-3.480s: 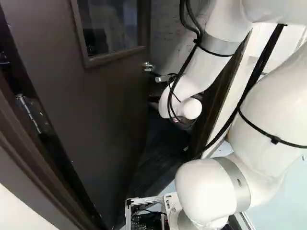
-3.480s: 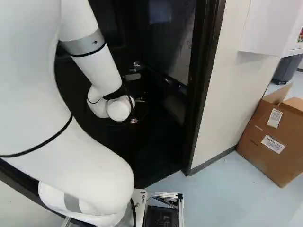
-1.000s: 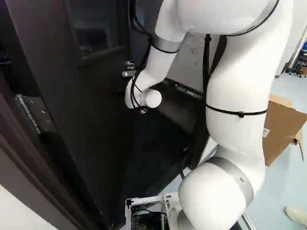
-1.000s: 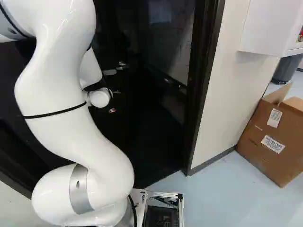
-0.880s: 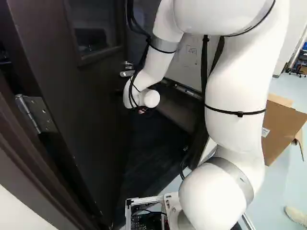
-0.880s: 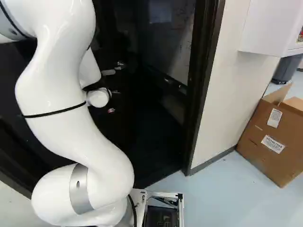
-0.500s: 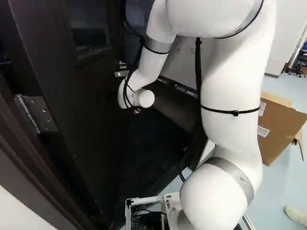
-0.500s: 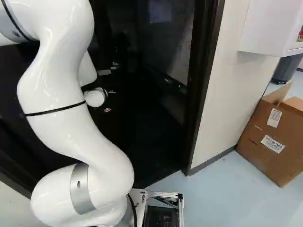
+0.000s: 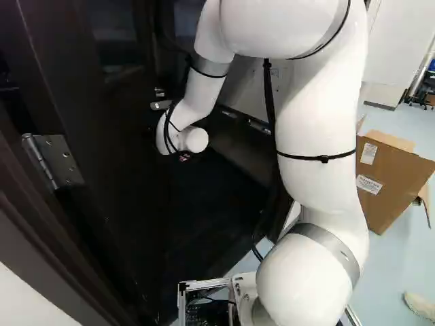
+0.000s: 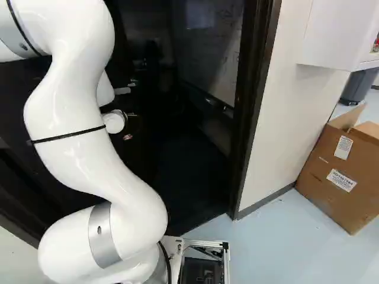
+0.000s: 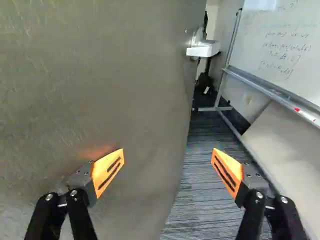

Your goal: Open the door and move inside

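Observation:
The dark door stands partly open, swung inward from its hinge at the left of the left base view. Its lever handle shows just beyond my arm's wrist. In both base views the wrist hides my gripper. In the wrist view my gripper is open, with nothing held. One finger lies in front of the door face, casting an orange glow on it; contact cannot be told. The door's free edge runs between the fingers, and the handle is ahead.
The door frame and a pale wall bound the opening's right side. A cardboard box stands by that wall. Inside, a whiteboard on a metal stand lines the side opposite the door, above striped carpet.
The door has swung farther open, away from the frame. My arm has moved with it, its wrist going leftward in both base views. The base has not moved.

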Controlling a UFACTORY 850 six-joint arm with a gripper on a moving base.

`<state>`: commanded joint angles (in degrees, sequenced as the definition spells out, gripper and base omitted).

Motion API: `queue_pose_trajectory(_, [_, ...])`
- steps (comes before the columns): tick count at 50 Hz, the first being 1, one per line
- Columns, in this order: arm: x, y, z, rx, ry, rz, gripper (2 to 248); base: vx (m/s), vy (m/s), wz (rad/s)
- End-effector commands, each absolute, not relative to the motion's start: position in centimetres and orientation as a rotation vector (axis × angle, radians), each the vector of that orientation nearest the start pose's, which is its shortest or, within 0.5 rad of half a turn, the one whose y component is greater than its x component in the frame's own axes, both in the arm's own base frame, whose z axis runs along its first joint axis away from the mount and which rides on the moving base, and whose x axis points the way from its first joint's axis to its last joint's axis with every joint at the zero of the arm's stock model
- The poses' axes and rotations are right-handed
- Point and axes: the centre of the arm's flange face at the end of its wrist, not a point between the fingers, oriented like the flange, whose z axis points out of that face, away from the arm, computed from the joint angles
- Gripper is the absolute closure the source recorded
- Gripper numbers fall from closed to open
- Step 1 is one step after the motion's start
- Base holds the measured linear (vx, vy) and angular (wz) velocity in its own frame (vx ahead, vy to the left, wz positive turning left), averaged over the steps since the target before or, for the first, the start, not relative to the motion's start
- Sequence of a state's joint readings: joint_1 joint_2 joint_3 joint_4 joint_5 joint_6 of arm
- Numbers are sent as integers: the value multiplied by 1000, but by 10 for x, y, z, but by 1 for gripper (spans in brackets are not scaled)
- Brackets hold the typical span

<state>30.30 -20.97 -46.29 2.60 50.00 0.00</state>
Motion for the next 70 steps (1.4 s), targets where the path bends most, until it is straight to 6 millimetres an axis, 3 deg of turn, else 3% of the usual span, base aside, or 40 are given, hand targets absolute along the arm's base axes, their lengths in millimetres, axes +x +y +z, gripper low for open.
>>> queue_pose_trajectory(19, [462,302,384,-2166,-585,-1669,3,0,0,0])
queue_pose_trajectory(36, [440,320,385,-2138,-636,-1639,3,0,0,0])
queue_pose_trajectory(70, [378,318,389,-2112,-711,-1581,3,0,0,0])
